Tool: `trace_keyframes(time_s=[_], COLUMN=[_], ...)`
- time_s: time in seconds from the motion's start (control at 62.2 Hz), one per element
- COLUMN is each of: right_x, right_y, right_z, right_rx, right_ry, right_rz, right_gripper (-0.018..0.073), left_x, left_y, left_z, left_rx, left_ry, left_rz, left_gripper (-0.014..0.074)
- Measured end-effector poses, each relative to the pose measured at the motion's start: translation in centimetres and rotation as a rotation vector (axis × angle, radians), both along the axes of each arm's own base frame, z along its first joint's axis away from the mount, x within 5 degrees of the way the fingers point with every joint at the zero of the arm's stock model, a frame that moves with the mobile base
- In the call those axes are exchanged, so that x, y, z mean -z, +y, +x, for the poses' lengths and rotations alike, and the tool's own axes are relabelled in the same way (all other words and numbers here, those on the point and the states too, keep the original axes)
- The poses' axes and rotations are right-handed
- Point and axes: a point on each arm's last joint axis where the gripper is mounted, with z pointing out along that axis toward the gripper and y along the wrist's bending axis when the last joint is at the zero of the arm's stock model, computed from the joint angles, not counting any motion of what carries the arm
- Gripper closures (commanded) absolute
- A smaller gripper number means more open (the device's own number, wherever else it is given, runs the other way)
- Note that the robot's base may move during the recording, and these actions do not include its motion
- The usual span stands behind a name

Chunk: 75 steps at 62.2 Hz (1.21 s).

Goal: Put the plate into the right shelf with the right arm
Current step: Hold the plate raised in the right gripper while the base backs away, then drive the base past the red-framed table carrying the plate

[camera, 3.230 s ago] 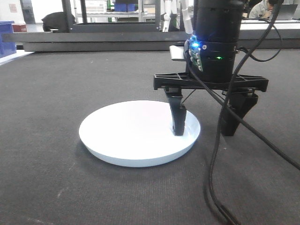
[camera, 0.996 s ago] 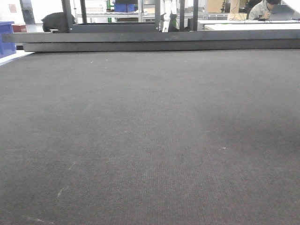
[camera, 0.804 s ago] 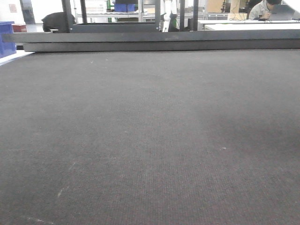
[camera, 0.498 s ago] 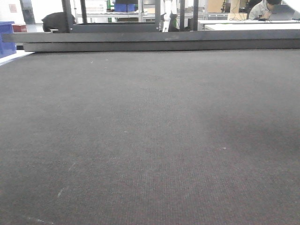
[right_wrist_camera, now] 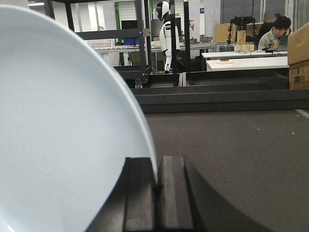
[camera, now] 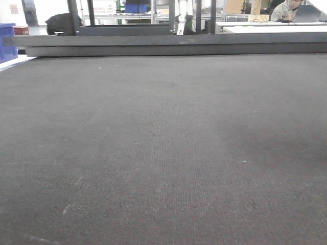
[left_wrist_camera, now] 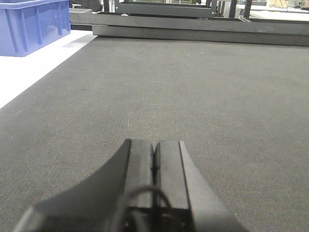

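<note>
In the right wrist view my right gripper is shut on the rim of the white plate, which fills the left half of that view and is held off the dark mat. In the left wrist view my left gripper is shut and empty, low over the mat. Neither gripper nor the plate shows in the front view. The stainless-steel right shelf with blue bins is out of view.
A dark grey mat covers the table. A low dark ledge runs along its far edge. A blue bin stands at the far left beyond a white strip. Black frames, tables and a seated person are in the background.
Earlier the plate lay on the mat with the right gripper's fingers astride its rim. Since 1.0 s ago the front view shows only bare mat, unchanged.
</note>
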Motion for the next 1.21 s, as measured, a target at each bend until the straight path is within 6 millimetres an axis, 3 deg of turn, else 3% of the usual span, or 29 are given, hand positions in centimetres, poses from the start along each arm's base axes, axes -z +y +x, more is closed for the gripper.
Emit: trace_keyframes(time_s=[1.205], right_x=[0.00], right_y=[0.00], right_z=[0.00], right_rx=[0.000], right_ry=[0.000], right_rz=[0.000], right_gripper=[0.0508], left_x=[0.00], left_y=[0.00], left_z=[0.00], left_rx=[0.000], left_ry=[0.000], left_rz=[0.000], left_gripper=[0.0724])
